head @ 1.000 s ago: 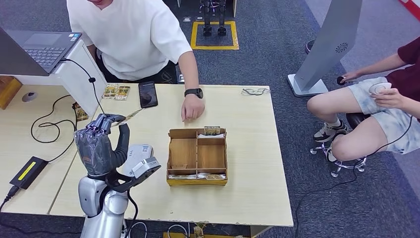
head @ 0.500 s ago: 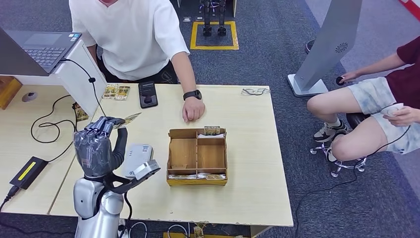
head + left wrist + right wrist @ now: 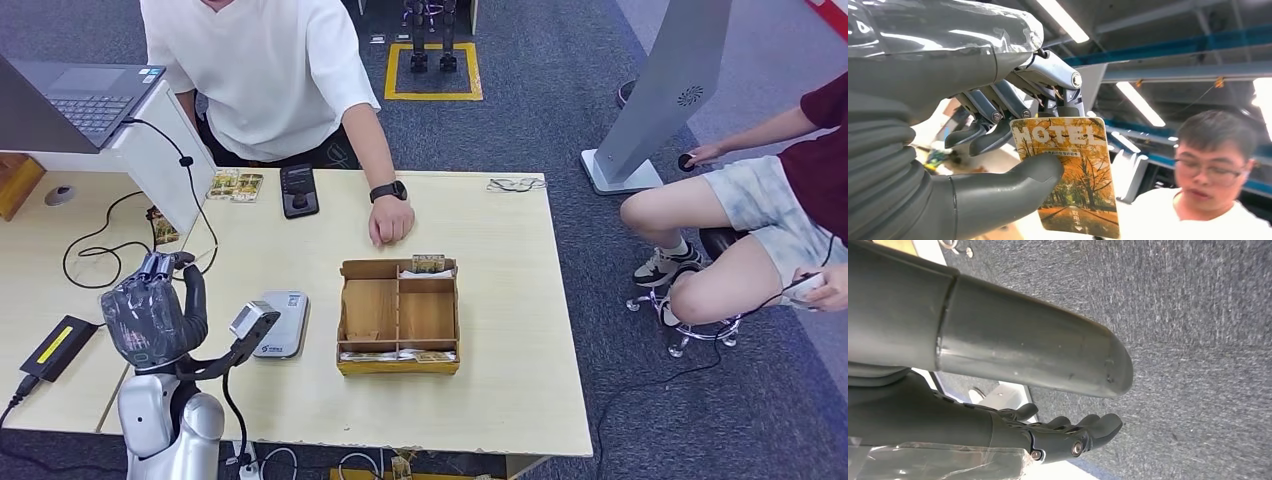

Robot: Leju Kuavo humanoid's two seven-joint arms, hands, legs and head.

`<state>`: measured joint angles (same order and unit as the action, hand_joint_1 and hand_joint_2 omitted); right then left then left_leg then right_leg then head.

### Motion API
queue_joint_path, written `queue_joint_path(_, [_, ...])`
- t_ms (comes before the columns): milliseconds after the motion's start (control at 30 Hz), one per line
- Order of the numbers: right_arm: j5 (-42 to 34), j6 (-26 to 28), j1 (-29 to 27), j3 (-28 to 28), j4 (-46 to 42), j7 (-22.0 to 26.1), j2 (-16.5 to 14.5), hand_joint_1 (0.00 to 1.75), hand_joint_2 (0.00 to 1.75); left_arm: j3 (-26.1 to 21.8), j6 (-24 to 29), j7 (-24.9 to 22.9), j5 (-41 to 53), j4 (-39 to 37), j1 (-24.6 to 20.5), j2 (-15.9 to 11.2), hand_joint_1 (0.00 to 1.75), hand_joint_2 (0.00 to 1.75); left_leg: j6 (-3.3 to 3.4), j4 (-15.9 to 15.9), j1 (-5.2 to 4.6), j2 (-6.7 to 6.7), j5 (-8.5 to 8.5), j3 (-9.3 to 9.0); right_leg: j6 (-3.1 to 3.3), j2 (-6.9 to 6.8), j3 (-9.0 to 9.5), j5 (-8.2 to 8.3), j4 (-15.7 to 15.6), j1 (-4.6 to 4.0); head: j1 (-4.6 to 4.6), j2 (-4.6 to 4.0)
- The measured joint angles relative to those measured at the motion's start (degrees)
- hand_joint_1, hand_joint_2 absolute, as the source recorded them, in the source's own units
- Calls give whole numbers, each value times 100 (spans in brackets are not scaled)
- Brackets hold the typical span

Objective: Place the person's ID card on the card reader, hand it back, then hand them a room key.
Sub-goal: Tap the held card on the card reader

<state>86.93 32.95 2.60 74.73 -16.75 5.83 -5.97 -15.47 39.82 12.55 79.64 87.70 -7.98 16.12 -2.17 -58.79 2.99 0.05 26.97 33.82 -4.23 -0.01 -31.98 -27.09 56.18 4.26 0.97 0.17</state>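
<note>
Orange-and-yellow autumn-print card marked HOTEL (image 3: 1073, 175) sits pinched between the thick grey thumb and the darker fingers (image 3: 998, 137) of the left hand (image 3: 150, 318) — raised at the lower left of the head view, beside the white card reader (image 3: 283, 322) on the pale wooden table (image 3: 500, 330). Right hand (image 3: 1068, 435) hangs over grey carpet (image 3: 1198, 340), fingers loosely apart — holding nothing. Centre frame stands a wooden compartment box (image 3: 398, 316).

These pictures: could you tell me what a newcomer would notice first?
The left hand pinches a HOTEL card printed with autumn trees, raised at the table's near-left edge. Across it, a person in white rests a hand beside the wooden organizer.
</note>
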Motion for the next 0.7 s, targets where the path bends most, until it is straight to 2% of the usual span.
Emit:
queue_joint_path(200, [-9,-4,-5,12,-48,-22,0,0,0,-146,0,-173,96,-94,105,-26,175,175,0,0,0,0,0,2,-1,-1,0,-1,0,0,-1,0])
queue_joint_path(300, [-9,-28,-11,22,-70,-37,0,0,0,-147,0,-797,251,-139,225,-137,175,175,0,0,0,3,1,0,-1,4,-2,-1,0,0,0,0])
queue_joint_path(467, [-7,-136,-44,70,-167,-72,-2,0,0,38,0,-1729,566,-365,561,-512,175,175,0,1,0,2,1,0,-1,1,-4,-4,0,0,1,0])
queue_joint_path(600, [-9,-217,-65,94,-262,-88,-21,0,0,466,0,-2678,753,-959,758,-927,175,175,0,1,0,4,1,0,-1,3,-4,-5,0,0,-1,0])
queue_joint_path(700, [-8,-250,-78,110,-320,-99,-46,0,0,843,-4,-3142,758,-1355,851,-1227,175,175,0,1,0,3,1,0,-1,1,-4,-5,0,0,-1,0])
